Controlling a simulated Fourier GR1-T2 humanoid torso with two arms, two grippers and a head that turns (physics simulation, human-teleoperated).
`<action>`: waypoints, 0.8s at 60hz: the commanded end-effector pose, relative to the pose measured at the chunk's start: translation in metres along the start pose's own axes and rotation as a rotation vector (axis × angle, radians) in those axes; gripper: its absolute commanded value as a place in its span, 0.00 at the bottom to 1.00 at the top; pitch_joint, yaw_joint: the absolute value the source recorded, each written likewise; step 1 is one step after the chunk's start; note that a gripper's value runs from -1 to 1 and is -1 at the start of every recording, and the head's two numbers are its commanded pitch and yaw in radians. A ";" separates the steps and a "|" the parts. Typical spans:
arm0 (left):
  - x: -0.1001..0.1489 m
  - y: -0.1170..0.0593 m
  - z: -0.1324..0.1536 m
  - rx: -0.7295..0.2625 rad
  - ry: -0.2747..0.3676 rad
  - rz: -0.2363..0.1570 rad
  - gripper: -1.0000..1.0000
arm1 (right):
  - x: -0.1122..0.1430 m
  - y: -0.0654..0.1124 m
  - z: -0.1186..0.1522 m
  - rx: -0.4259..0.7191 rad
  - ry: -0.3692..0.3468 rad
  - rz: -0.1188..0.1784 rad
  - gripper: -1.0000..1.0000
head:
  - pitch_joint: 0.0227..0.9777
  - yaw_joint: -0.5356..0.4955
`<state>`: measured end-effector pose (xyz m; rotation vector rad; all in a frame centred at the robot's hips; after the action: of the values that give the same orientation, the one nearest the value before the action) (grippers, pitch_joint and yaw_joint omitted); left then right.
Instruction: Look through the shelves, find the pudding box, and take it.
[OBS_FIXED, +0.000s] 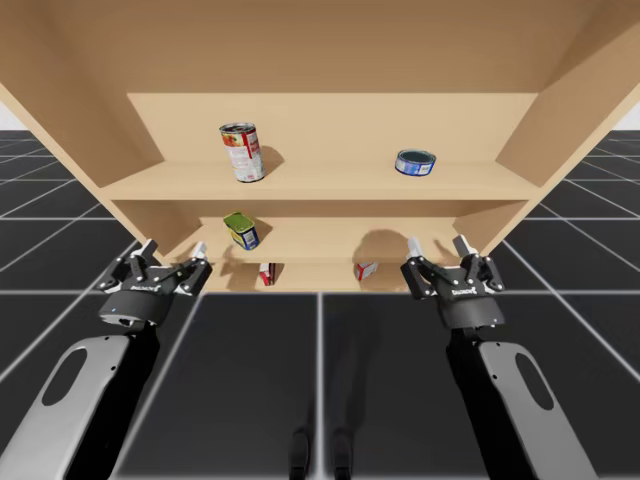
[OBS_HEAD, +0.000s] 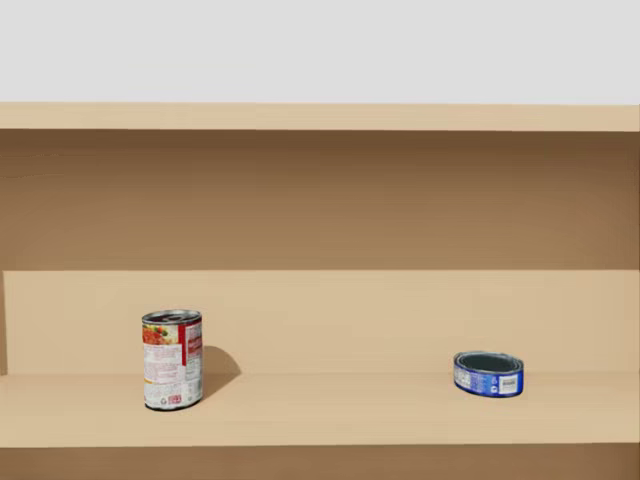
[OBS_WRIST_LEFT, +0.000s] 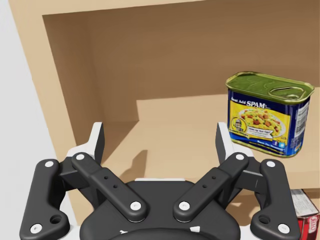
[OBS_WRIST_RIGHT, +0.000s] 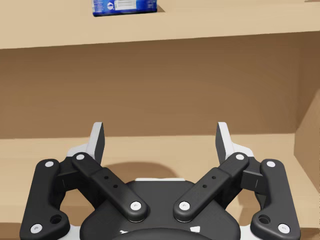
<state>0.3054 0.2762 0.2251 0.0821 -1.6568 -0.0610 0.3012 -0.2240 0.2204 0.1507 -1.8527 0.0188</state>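
Observation:
Two small red and white boxes lie on the lowest shelf, one (OBS_FIXED: 267, 273) on the left and one (OBS_FIXED: 365, 269) on the right; I cannot tell which is the pudding box. My left gripper (OBS_FIXED: 172, 257) hangs open in front of the shelves' left side. In the left wrist view this gripper (OBS_WRIST_LEFT: 160, 142) is empty, with a corner of a red and white box (OBS_WRIST_LEFT: 306, 215) beside and below it. My right gripper (OBS_FIXED: 437, 246) is open and empty too, in front of the right side. Its wrist view has the gripper (OBS_WRIST_RIGHT: 160, 140) facing bare middle shelf.
A tall red and white can (OBS_HEAD: 172, 359) and a flat blue can (OBS_HEAD: 488, 374) stand on the top shelf (OBS_HEAD: 330, 410). A blue and yellow rectangular can (OBS_WRIST_LEFT: 267, 115) with a green top sits on the middle shelf (OBS_FIXED: 330, 240). The shelf is in front of both arms.

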 end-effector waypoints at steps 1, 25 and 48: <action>0.000 0.001 0.000 0.004 -0.001 -0.001 0.00 | -0.001 0.002 0.001 -0.025 0.013 -0.025 0.00 | 0.05 0.50; 0.000 0.002 -0.001 -0.003 -0.001 -0.003 0.00 | -0.001 -0.003 -0.003 -0.032 0.037 -0.050 0.00 | 0.33 0.51; 0.000 0.004 -0.002 -0.004 -0.002 -0.007 0.00 | -0.003 0.000 -0.002 -0.018 0.062 -0.024 0.00 | 0.67 0.65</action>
<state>0.3071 0.2793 0.2258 0.0844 -1.6583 -0.0680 0.3040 -0.2249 0.2197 0.1632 -1.7979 -0.0225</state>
